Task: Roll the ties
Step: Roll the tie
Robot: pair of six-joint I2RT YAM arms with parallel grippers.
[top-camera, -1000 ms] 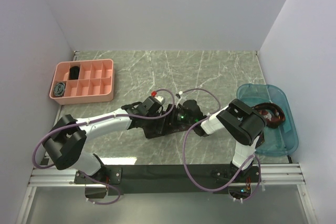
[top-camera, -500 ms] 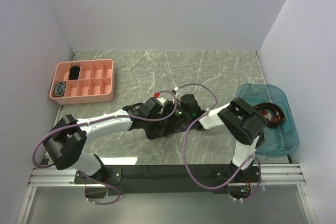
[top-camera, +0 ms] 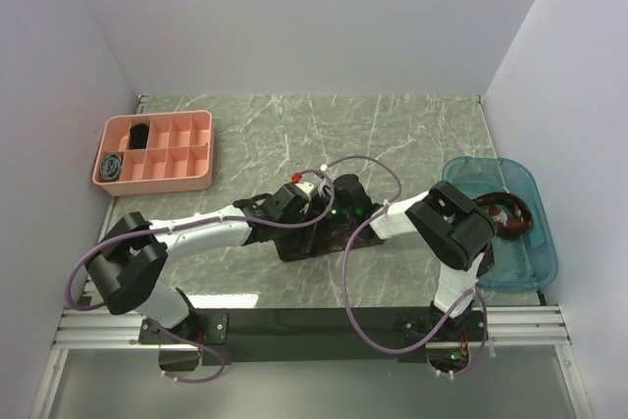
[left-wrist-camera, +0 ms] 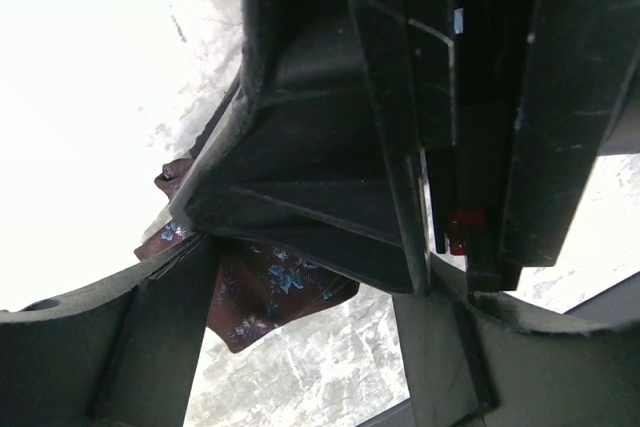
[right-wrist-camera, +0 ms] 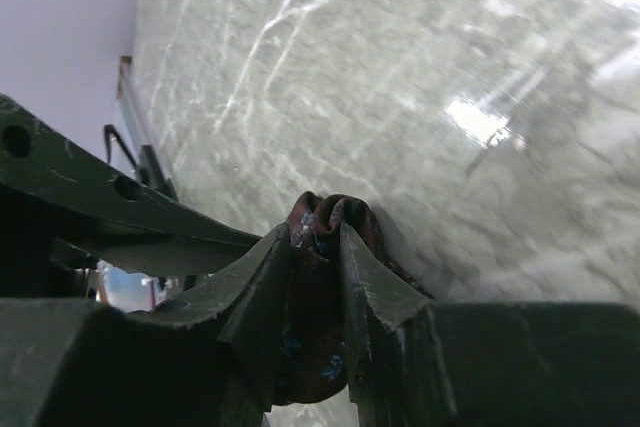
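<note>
Right jaws have slid left over the last second and pinched in, and the left arm (top-camera: 196, 228) nudged right, so both wrists now crowd one spot. Maroon patterned tie (right-wrist-camera: 318, 237) lies mid-table (top-camera: 392, 134) under the two wrists; from above it shows only as a dark strip.

Right wrist view: a bunched fold of the tie stands up between the two fingers (right-wrist-camera: 255, 287), which press it from both sides. So the right jaws are closed on the tie, narrowed but not fully together.

Left wrist view: mostly blocked by dark arm parts. A corner of the tie pokes out below, beside the left finger (left-wrist-camera: 150, 347). Left jaws stand wide apart with nothing clearly clamped (whether they touch the cloth can't be told).

Step in hand, my read: starting or tightening the roll, with the right side gripping the fold.

Next move likely calls for turning the pinched fold over the flat length without letting it slip, with the left jaws keeping the strip flat.

Further out:
- Pink tray (top-camera: 157, 185) at far left holds a black coil (top-camera: 140, 132) and a grey coil (top-camera: 111, 166).
- Blue bin (top-camera: 520, 267) at right holds more ties (top-camera: 505, 215).
</note>
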